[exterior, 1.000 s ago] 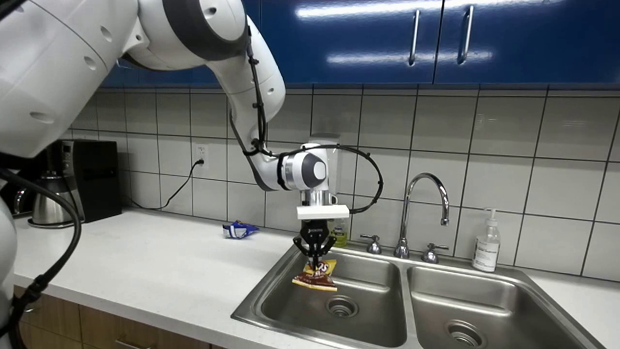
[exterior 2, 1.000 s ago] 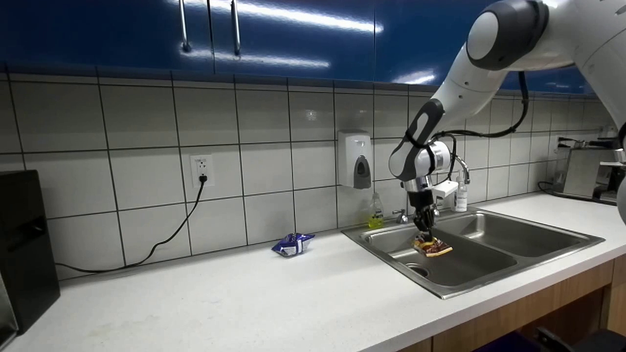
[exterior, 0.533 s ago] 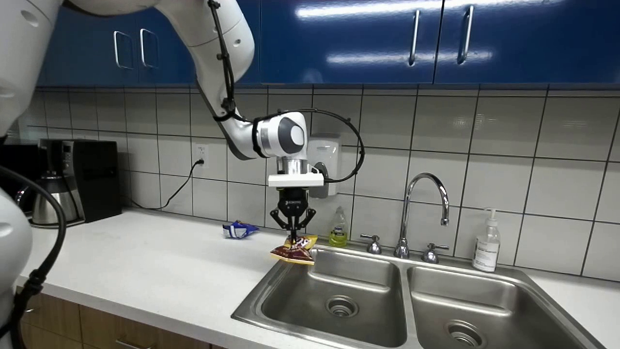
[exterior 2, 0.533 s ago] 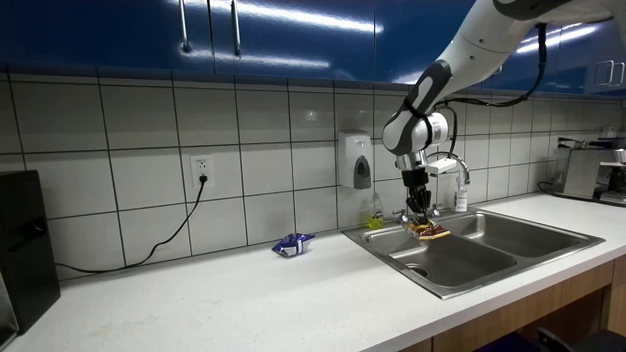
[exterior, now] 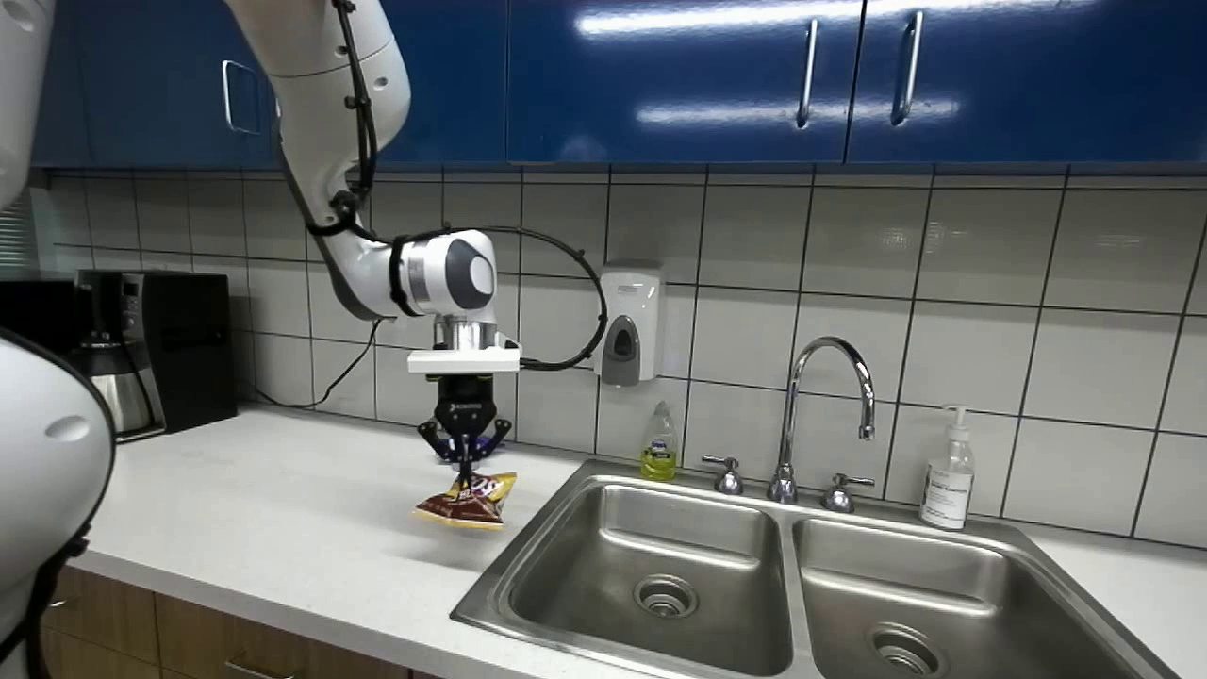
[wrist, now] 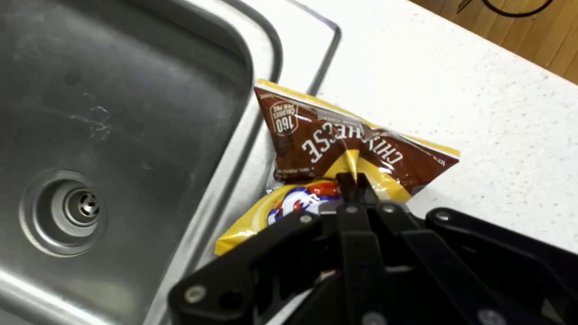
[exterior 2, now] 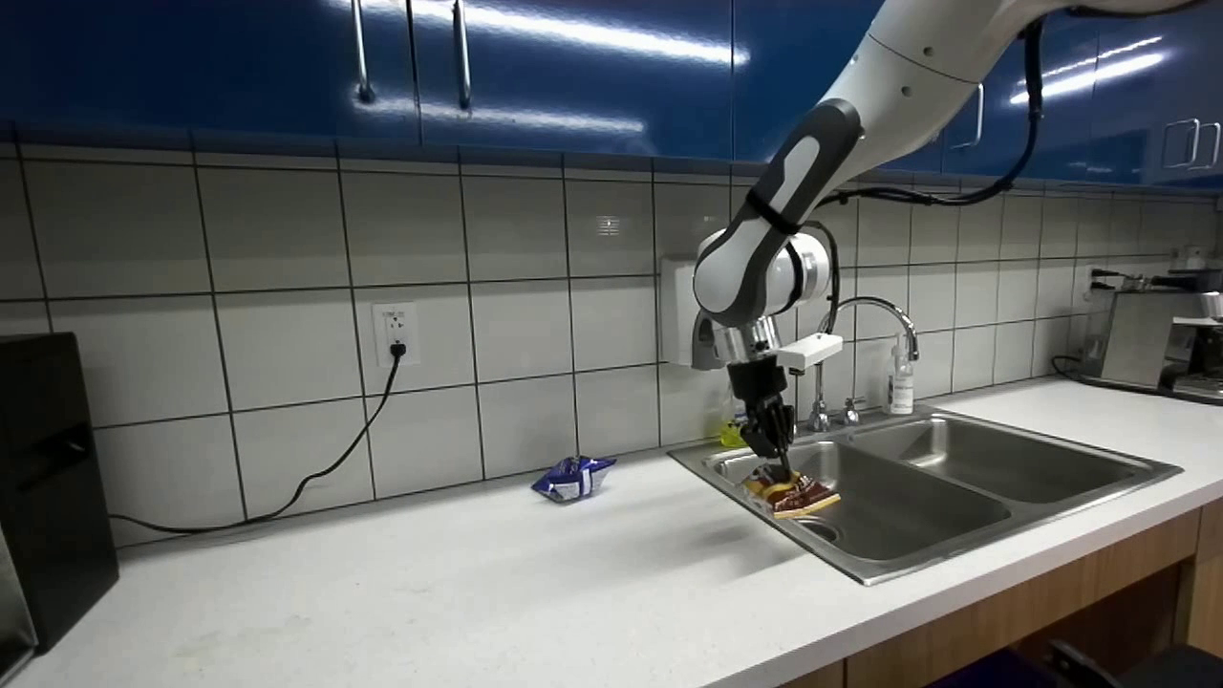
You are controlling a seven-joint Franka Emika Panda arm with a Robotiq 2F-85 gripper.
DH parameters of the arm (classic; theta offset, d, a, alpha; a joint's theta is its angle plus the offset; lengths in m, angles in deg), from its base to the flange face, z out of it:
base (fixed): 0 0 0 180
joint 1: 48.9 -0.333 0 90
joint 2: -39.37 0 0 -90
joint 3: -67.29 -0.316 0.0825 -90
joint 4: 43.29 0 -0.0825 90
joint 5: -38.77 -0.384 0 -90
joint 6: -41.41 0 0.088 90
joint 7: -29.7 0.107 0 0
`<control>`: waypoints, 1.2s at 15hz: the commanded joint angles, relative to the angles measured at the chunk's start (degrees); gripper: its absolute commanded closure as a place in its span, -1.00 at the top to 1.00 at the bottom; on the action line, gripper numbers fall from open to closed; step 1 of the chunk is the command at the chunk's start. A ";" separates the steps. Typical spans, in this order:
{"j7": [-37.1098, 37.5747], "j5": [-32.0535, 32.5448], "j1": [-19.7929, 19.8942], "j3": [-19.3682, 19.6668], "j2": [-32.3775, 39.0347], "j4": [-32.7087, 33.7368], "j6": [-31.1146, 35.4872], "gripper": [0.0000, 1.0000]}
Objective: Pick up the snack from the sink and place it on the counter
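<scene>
The snack (wrist: 327,146) is brown and yellow, the counter (wrist: 487,158) speckled white, the end effector (wrist: 356,183) black.

Behind everything I see a tiled wall (exterior 2: 516,325), and above it glossy blue cabinets (exterior: 679,71) with slim metal handles (exterior: 807,75). A crumpled blue packet (exterior 2: 574,478) lies near that wall. On the wall I find a white dispenser (exterior: 630,316); lower down stands a clear bottle of yellow-green liquid (exterior: 659,452), and, well apart, a pump bottle (exterior: 947,483) (its printing is too small for me to read). A black cord (exterior 2: 367,426) runs down from an outlet (exterior 2: 393,323). I see a steel carafe (exterior: 121,394) beside a black appliance (exterior: 196,349), and, from my wrist view, wooden planks (wrist: 537,38).
</scene>
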 commanded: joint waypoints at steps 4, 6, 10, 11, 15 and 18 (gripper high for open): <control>8.79 1.29 -4.65 -2.77 2.02 -2.19 2.59 -1.00; 10.20 1.64 -5.42 -2.67 3.42 -1.85 3.27 -1.00; 12.43 2.56 -5.99 -2.25 5.53 -1.77 4.22 -1.00; 12.87 2.55 -6.01 -2.22 5.70 -1.82 4.18 -1.00; 13.31 1.79 -5.86 -2.42 3.76 -2.57 3.47 -0.19; 13.68 1.23 -5.69 -2.57 0.62 -3.59 2.99 0.26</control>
